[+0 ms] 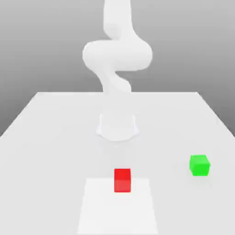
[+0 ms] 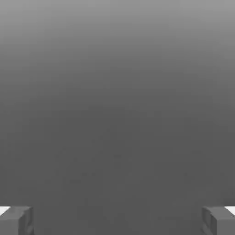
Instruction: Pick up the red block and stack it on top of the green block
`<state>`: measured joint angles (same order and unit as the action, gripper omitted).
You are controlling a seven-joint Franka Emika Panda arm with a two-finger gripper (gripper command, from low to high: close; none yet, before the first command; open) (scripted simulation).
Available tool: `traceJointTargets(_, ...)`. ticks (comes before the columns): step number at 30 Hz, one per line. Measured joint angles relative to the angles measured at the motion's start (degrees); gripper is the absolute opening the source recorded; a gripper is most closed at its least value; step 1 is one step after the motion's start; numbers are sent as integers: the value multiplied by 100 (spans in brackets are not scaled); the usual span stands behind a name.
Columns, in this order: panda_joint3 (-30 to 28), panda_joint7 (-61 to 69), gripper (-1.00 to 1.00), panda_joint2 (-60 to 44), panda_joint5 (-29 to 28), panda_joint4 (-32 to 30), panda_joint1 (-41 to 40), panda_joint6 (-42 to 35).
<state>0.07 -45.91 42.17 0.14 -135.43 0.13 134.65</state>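
Red block (image 1: 122, 180) sits on the table (image 1: 46, 137) in front of the arm's base, green block (image 1: 199, 165) well apart toward the exterior view's right. Gripper (image 2: 117, 220) spread wide, empty. You'd judge the cube light, rigid, smooth; pinch two opposite flat faces, centred.

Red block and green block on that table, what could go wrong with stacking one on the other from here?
1. The red block and green block are about the same size, so a slightly off-centre placement could let the red one tip off.
2. The green block sits loose, well toward the exterior view's right; a sideways approach might nudge it away.
3. The gripper is open with nothing between its fingertips, and neither block appears in the hand view, so the descent could be misaligned.
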Motion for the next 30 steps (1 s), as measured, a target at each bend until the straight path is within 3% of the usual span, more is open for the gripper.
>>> traceJointTargets(17,146,-118,0,-3425,41,-2968,83,2569)
traceJointTargets(24,52,-244,0,-5178,-119,-2966,153,4007)
traceJointTargets(25,41,-252,-100,-5287,-128,-2952,162,4101)
traceJointTargets(30,43,-271,-100,-5287,-147,-2952,160,4102)
